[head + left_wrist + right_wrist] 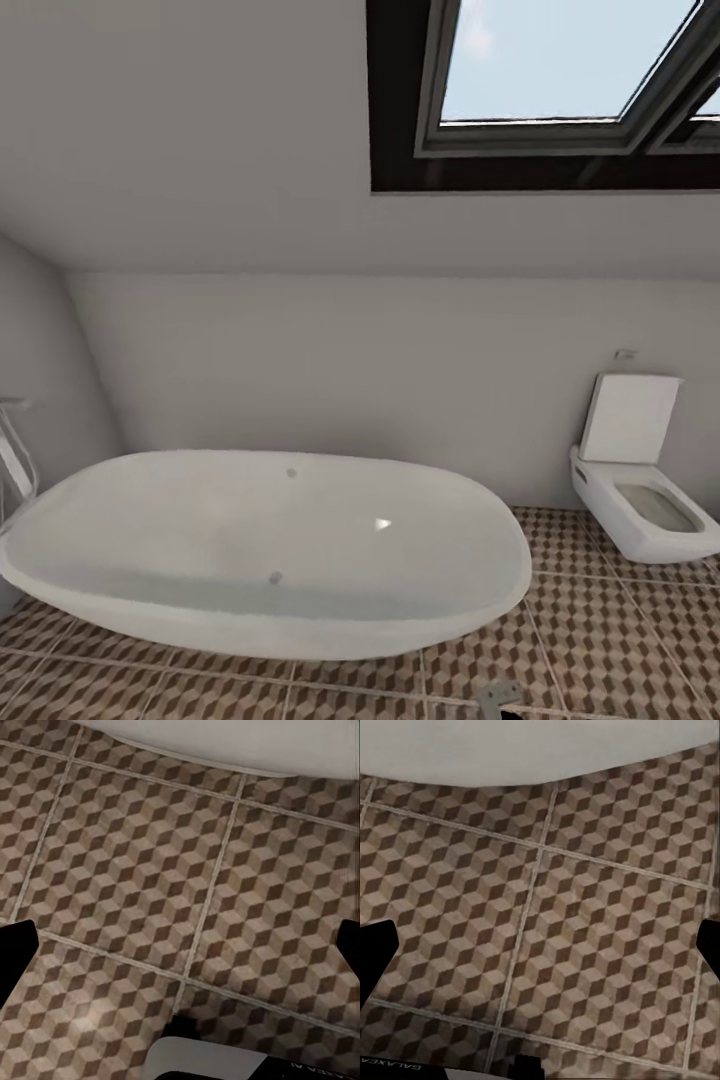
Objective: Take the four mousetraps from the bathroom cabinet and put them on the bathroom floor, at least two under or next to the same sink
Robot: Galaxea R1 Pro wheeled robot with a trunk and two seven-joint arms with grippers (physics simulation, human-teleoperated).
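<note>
Two pairs of fingers, the left gripper (180,945) and the right gripper (540,945), are spread wide, each dark tip sitting at an opposite edge of its wrist view with nothing between them, touching nothing, over the bathroom floor (150,870) of brown, beige and white cube-patterned tiles with pale grout lines. From the head view, a white oval bathtub (270,550) stands on that floor (600,620) against a pale wall, a white toilet (640,500) with its lid raised is mounted to the right, and a skylight (560,70) opens in the sloped ceiling above.
</note>
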